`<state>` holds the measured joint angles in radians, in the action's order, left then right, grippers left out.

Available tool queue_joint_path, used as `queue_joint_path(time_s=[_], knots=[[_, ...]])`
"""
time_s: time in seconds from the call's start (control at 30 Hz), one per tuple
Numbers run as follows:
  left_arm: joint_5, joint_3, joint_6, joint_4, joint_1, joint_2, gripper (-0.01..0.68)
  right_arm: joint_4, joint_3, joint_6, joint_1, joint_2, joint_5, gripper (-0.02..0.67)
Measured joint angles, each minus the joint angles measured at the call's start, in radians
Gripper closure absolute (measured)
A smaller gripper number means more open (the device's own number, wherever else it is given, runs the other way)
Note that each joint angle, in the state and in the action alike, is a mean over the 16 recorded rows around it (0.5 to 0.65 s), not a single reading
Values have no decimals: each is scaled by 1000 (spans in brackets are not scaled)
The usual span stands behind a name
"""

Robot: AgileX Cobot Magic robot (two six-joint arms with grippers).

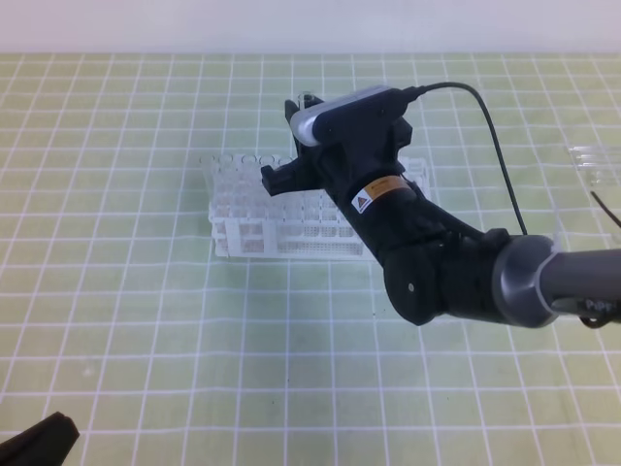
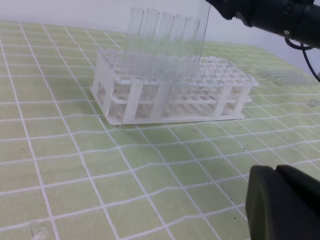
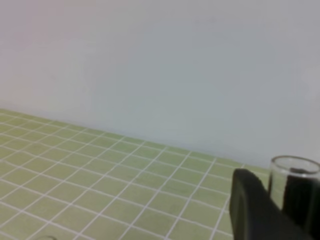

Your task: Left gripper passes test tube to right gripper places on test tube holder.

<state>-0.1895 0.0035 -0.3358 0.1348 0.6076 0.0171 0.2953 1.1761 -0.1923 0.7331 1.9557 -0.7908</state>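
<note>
The right gripper [image 3: 280, 210] was clamped on the test tube [image 2: 204, 37], holding it upright over the test tube holder [image 2: 220, 85] beside tubes already standing there. The left gripper [image 2: 282, 202] sat shut, holding nothing, well apart from the holder.

The right arm stretches in from the right edge, elbow bent, its wrist tilted up and away. The right claw [image 1: 291, 146] is clamped on a glass tube [image 3: 294, 187]. The left claw [image 2: 282, 205] sits low and drawn back, fingers pressed together.
</note>
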Motion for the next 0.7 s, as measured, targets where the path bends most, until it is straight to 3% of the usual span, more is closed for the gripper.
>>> queue_joint_path(time_s=[0.7], knots=[[0,0,0,0,0,-1,675,0,0,13,0,9,-13,552]])
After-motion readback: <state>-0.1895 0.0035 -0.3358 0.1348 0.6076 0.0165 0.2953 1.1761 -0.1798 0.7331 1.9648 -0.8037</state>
